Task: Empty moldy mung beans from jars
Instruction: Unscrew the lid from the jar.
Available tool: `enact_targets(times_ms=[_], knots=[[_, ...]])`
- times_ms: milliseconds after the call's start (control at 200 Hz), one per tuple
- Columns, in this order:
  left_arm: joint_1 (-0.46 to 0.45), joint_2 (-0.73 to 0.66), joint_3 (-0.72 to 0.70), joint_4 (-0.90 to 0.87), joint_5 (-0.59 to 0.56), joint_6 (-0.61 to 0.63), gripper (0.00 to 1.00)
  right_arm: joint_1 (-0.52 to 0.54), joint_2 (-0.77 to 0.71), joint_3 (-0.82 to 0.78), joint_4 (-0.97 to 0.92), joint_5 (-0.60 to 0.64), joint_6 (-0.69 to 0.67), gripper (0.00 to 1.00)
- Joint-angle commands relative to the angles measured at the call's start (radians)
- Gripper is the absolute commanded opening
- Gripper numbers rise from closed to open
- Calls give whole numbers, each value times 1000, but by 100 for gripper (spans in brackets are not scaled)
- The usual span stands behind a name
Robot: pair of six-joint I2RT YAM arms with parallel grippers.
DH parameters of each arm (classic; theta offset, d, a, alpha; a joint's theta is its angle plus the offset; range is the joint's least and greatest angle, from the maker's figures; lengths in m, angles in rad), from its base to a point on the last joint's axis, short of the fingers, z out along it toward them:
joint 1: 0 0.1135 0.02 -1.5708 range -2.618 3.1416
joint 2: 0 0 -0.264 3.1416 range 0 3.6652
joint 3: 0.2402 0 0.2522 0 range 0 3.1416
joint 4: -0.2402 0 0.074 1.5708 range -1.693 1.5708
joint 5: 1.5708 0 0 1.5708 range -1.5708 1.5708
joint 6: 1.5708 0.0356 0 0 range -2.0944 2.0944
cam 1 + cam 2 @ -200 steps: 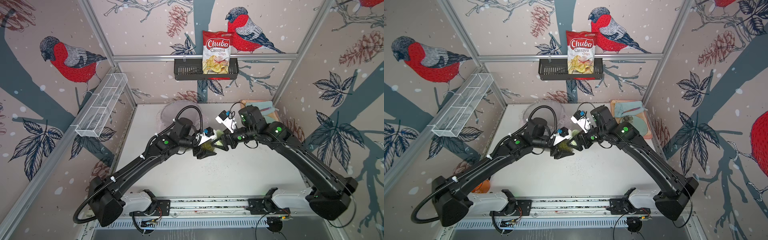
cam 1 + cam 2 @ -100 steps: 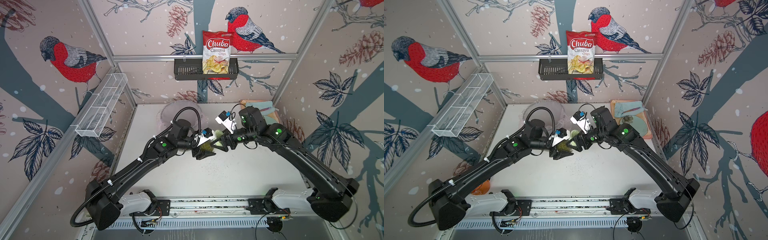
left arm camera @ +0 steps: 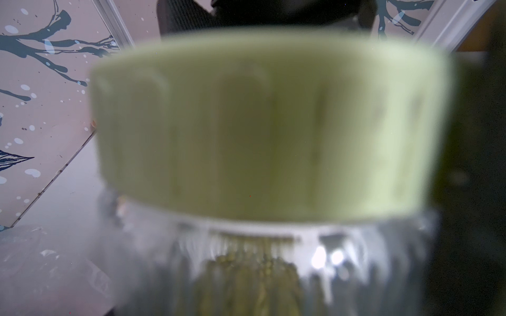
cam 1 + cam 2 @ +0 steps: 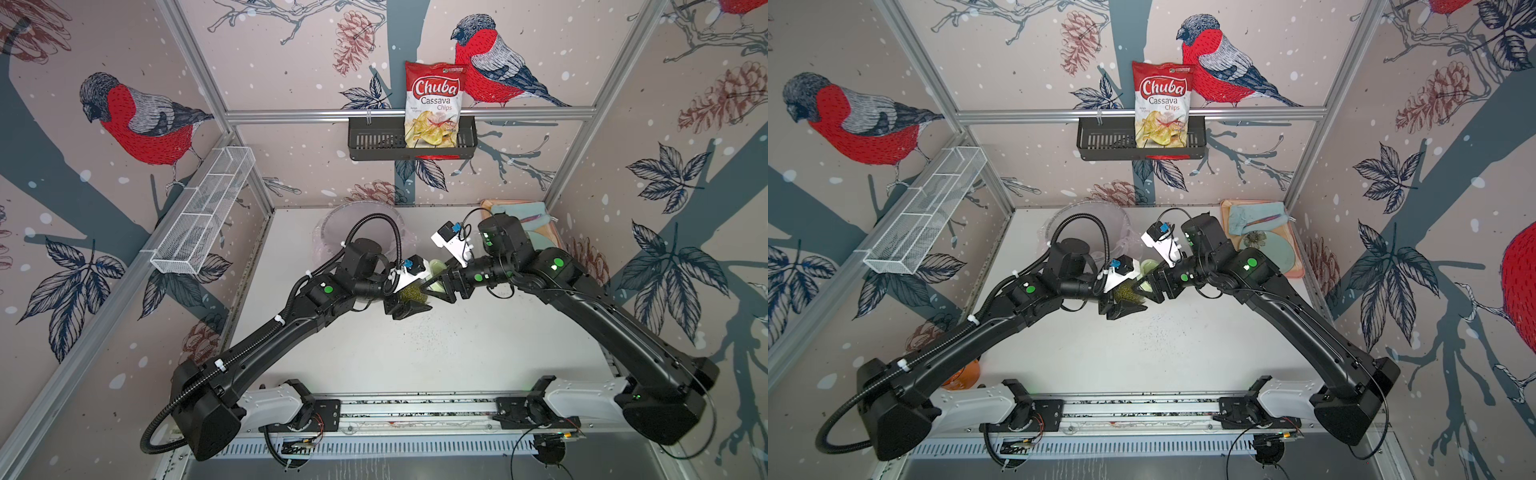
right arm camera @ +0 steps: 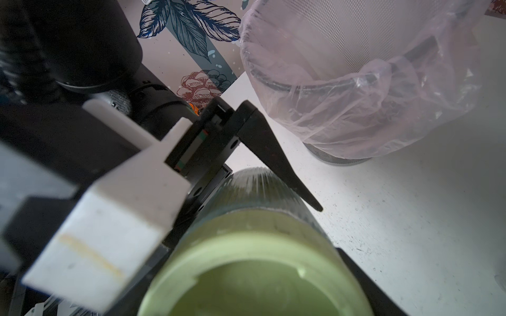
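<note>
So: bin [image 5: 383,95] behind both arms on the table [image 4: 415,353] | jar [image 5: 262,191] tilted, lid end up, glass body clenched in my left hand [image 4: 1125,297] | long axis points at my right hand [image 4: 435,279], clamped round the pale green lid [image 3: 260,131] | mung beans [image 4: 411,293] inside, lid on

Left wrist view blurs the jar [image 3: 356,260] and its lid [image 3: 268,125].

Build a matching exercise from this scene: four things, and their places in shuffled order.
Things:
1. glass jar
2. chips bag
3. pink-lined bin
4. blue cloth

Places:
A. on the tray in the far right corner
B. in the black wall basket
C. lifted over the middle of the table
D. standing at the table's far edge, left of centre

Pairs: 1-C, 2-B, 3-D, 4-A
</note>
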Motion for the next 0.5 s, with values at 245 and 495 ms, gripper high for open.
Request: enact_targets(times_ms=[245, 495], knots=[[2, -1, 1, 89, -39, 12, 0, 37, 8, 13, 44, 5, 43, 100], [2, -5, 0, 95, -47, 11, 0, 38, 2, 17, 39, 25, 38, 99]])
